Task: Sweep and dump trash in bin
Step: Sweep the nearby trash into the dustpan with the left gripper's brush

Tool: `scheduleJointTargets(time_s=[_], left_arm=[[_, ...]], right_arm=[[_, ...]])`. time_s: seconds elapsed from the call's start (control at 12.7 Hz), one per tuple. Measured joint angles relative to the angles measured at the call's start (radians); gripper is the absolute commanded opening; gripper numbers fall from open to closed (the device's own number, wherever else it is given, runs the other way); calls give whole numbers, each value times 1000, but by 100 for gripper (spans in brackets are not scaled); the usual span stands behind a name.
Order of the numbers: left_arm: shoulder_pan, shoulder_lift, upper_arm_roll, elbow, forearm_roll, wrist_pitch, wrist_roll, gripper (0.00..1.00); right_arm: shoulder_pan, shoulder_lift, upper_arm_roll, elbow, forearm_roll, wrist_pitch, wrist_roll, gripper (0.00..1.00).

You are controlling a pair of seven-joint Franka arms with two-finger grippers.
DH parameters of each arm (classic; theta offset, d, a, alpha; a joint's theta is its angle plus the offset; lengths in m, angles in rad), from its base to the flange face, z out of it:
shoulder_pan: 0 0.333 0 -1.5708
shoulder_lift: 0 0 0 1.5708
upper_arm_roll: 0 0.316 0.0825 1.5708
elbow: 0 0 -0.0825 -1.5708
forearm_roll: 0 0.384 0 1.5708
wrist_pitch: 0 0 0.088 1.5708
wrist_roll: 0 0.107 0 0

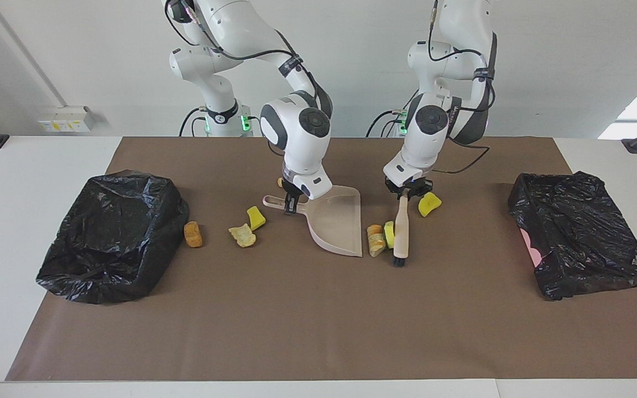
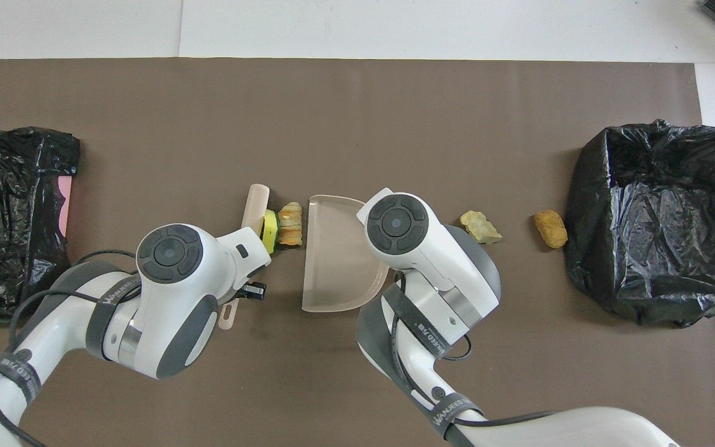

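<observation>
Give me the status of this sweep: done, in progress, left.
Done: nothing shows in the dustpan yet. In progress: the left gripper holds the brush, which presses a yellow sponge and a tan lump close to the pan's open edge; the right gripper holds the pan's handle. Left: another sponge near the brush handle, three pieces toward the right arm's bin, then dumping.
</observation>
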State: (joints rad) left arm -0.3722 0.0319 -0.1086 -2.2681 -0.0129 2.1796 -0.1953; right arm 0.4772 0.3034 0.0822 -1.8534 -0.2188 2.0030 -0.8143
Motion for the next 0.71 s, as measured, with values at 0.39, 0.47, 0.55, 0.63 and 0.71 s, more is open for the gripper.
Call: scheduleJointTargets(time_s=[0.39,0.47,0.55,0.63,0.71], left_arm=[[-131,-36,-1,15,-166,-117,-16,0],[-145,-39,-1,20,-187,-121,-34,0],[-148,-46,0,26,-196,-132,-60,0],[-145,-58,8,33,-199,-156,-93,0],[-135,-76,20,46,-199,-200,-146,0]], right_arm=[[-1,0,0,0,0,0,0,0],[-1,0,0,0,0,0,0,0],[-1,0,0,-1,0,0,0,0],[-1,0,0,-1,0,0,0,0],[0,0,0,-1,0,0,0,0]])
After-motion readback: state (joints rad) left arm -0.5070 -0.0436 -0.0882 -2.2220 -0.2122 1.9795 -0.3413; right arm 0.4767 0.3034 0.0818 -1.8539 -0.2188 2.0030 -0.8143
